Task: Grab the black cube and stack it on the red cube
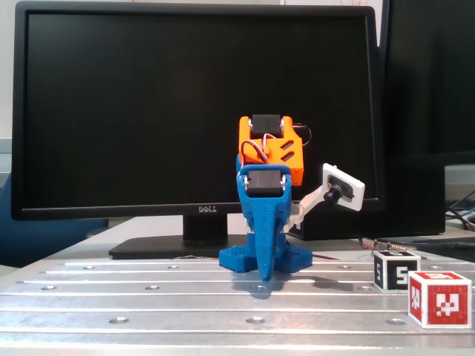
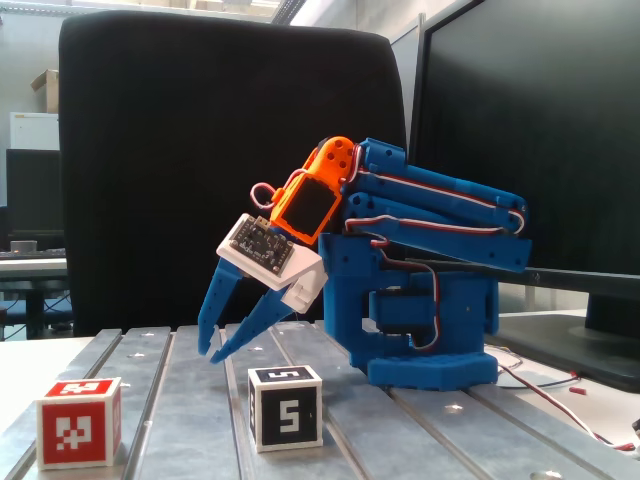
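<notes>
Hovering over the counter [image 2: 180, 400], the hand [image 2: 213, 352] hangs with its two blue fingers [image 2: 217, 305] nearly closed, tips pointing down and clear of everything; it holds nothing and touches nothing. In a fixed view from the front the hand [image 1: 261, 278] shows end-on, fingers lined up one behind the other, so the gap cannot be read there.

One black cube [image 2: 285, 406], black face with a white "5", sits on the counter just below and a little right of the fingertips in that side-on fixed view, apart from them. One red cube [image 2: 80, 421], red face with a white pixel pattern, stands well to the left of the black cube, nearer the camera edge. From the front, the black cube [image 1: 395, 270] and red cube [image 1: 439, 298] sit close together, off to the right of the arm's blue base [image 1: 264, 258], the red one nearer the lens.

One arm [image 2: 420, 270], blue with an orange wrist section, folded low. The counter is a silvery metal plate with long grooves and screw holes. Behind the arm stands a dark Dell monitor [image 1: 197, 111]; a black chair back [image 2: 200, 150] fills the side view.
</notes>
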